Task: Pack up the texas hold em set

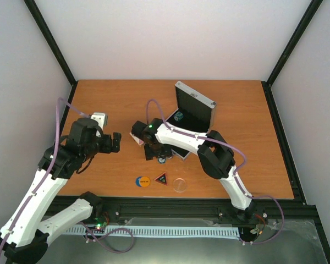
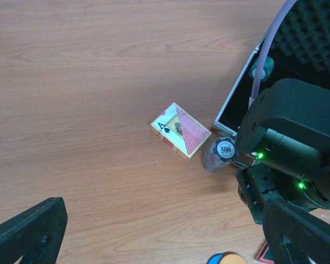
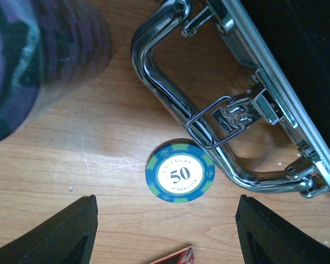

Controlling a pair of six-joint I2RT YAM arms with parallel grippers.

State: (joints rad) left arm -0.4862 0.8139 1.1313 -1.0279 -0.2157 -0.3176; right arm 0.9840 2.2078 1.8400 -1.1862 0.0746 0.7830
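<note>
While the silver case [image 1: 197, 104] stands open on the wooden table [image 1: 253, 154], lid upright and black foam lining exposed, most of the set lies outside it.

Right gripper [image 3: 166, 212]: released, fingers spread wide, nothing held. It hangs over a single blue-green 50 chip [image 3: 180, 175], which lies flat on the table between the two fingers. This chip rests just beside the case's metal handle [image 3: 154, 77]; whether they touch cannot be told. One latch is visible along the case edge.

Left gripper [image 1: 116, 142]: released, fingers wide apart, empty, and held above the table to the left of the case.

Card pack [image 2: 180, 131]: lies flat on the table, left of the case.

Chip stack [image 2: 219, 154]: topped by a 500 chip, it stands upright between the pack and the right arm, just beside the case corner. Contact with the pack cannot be told.

Inside the case: at least one blue-green chip [image 2: 262, 67] lies on the lining near the rim.

Near the table's front edge, an orange disc [image 1: 143, 181], a black-red triangle [image 1: 161, 178] and a clear disc [image 1: 180, 185] lie in a row, each apart from the next and well clear of the case.
</note>
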